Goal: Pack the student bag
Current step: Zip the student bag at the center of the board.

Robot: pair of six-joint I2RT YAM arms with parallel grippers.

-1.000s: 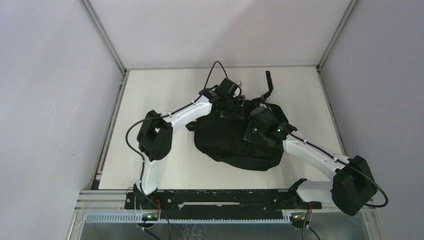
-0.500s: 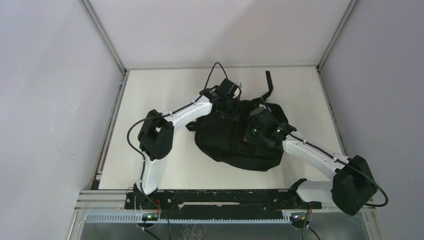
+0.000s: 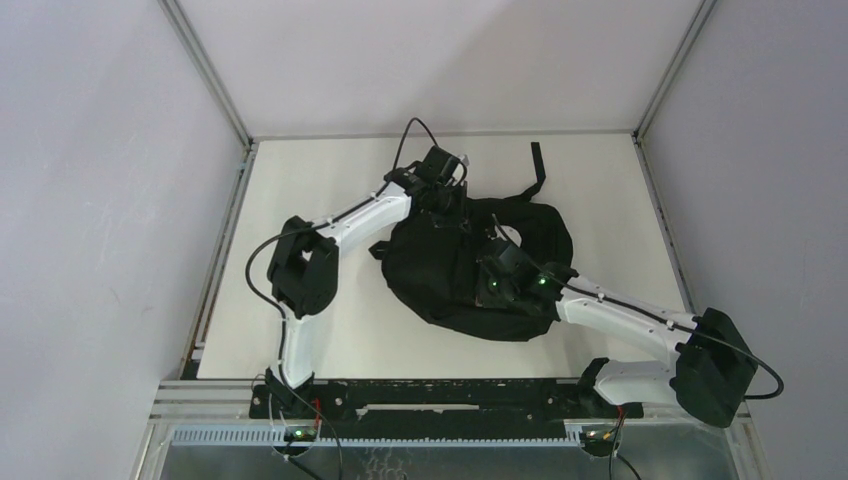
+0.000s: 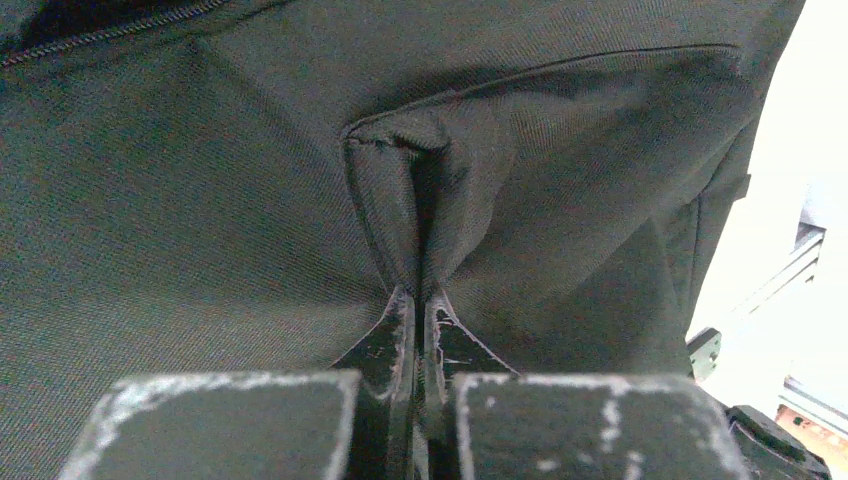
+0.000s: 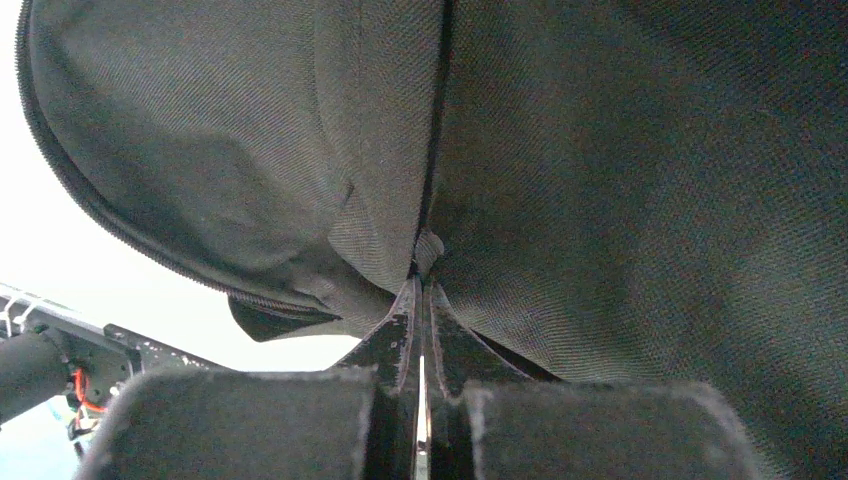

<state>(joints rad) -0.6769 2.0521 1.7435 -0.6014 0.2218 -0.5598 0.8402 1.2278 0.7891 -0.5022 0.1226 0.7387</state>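
The student bag, a big floppy black backpack, lies in the middle of the table. My left gripper sits at its far edge, shut on a pinched fold of the bag's fabric. My right gripper is over the bag's middle, shut on another fold of black cloth. In both wrist views the fingers meet with cloth squeezed between them. A zipper line runs along the bag's edge in the right wrist view.
A black strap trails from the bag toward the back of the white table. Grey walls close in the table on three sides. The arms' mounting rail runs along the near edge.
My left gripper has shut on the bag's fabric and pulled it left and back. My right gripper has moved left and nearer with its fold. The bag has shifted left.
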